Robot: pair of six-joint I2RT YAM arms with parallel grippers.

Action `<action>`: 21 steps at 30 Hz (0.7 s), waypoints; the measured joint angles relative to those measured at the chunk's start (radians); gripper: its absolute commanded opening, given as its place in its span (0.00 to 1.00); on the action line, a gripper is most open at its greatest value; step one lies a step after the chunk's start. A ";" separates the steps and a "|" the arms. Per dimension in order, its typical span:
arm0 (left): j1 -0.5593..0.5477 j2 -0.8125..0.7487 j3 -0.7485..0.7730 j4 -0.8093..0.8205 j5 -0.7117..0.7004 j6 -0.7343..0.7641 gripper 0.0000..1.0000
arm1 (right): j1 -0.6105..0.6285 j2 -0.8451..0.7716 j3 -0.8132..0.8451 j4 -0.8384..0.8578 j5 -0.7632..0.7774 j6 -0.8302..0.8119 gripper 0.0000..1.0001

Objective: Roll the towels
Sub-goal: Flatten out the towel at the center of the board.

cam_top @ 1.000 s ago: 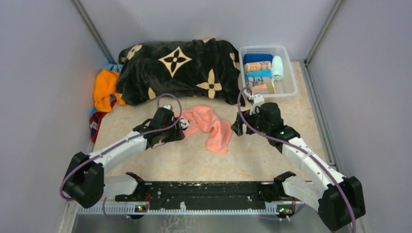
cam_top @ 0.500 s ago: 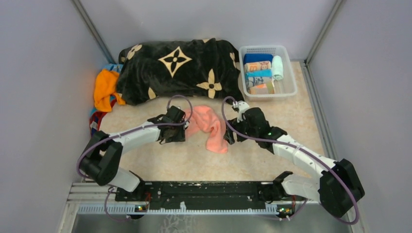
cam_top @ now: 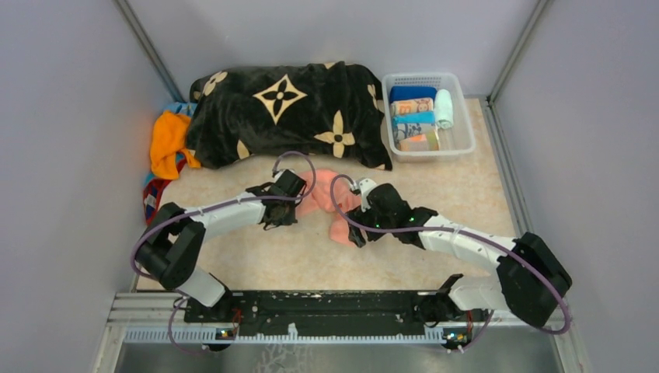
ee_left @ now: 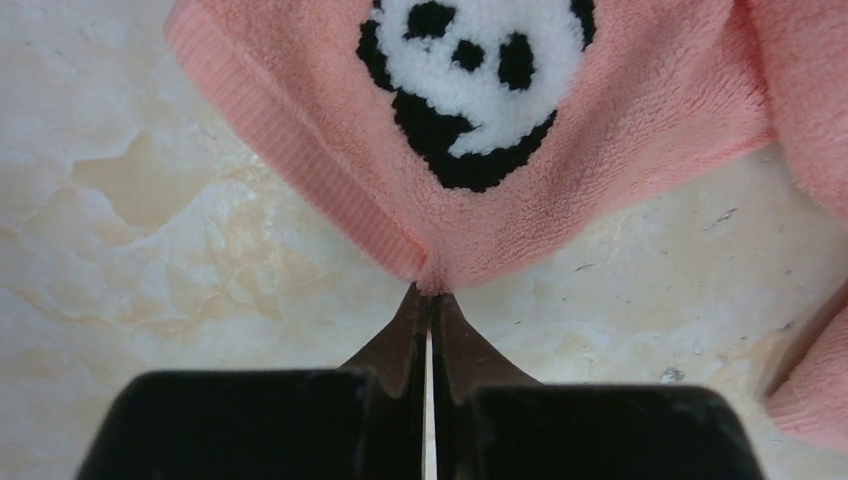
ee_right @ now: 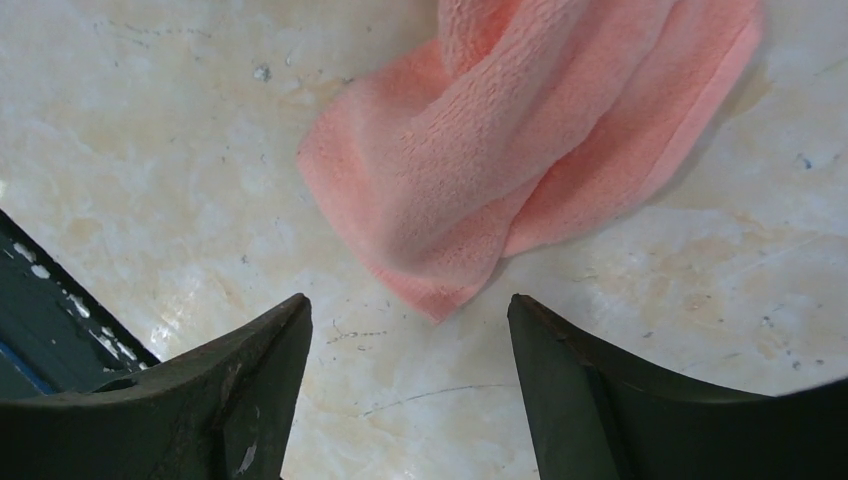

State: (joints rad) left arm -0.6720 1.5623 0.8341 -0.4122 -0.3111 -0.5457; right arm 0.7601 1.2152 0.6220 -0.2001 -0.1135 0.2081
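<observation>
Two claws flank the pink towel [cam_top: 320, 196] mid-way up the table [cam_top: 443, 190]. The left gripper [ee_left: 428, 300], at its 9 o'clock side, pinches a corner below the panda patch [ee_left: 470, 70]. The right gripper [ee_right: 408, 305] hangs with jaws spread over its 5 o'clock end.

The pink towel [ee_left: 640, 110] is salmon pink all over, save one panda face [ee_left: 470, 90] worked in black and white, and the desk [cam_top: 256, 260] under it is cream-beige with marbled blotches. The blanket [cam_top: 256, 124] is black with cream four-petal flowers; the orange towel [cam_top: 167, 140] is plain, the light blue towel [cam_top: 180, 107] pale, and the red-and-turquoise patterned towel [cam_top: 153, 198] mixed. The basket [cam_top: 466, 144] is clear white, its rolls [cam_top: 412, 116] dark blue, turquoise, orange-printed and white, and the left hand [ee_left: 428, 305] and right hand [ee_right: 408, 330] are black.
</observation>
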 measured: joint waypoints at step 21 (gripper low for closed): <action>0.152 -0.275 -0.079 -0.105 -0.029 0.024 0.00 | 0.062 0.235 0.066 -0.031 0.200 0.049 0.00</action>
State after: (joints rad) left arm -0.5201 1.2869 0.7555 -0.5175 -0.3405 -0.5220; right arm 0.8219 1.4506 0.6884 -0.2310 0.0860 0.2569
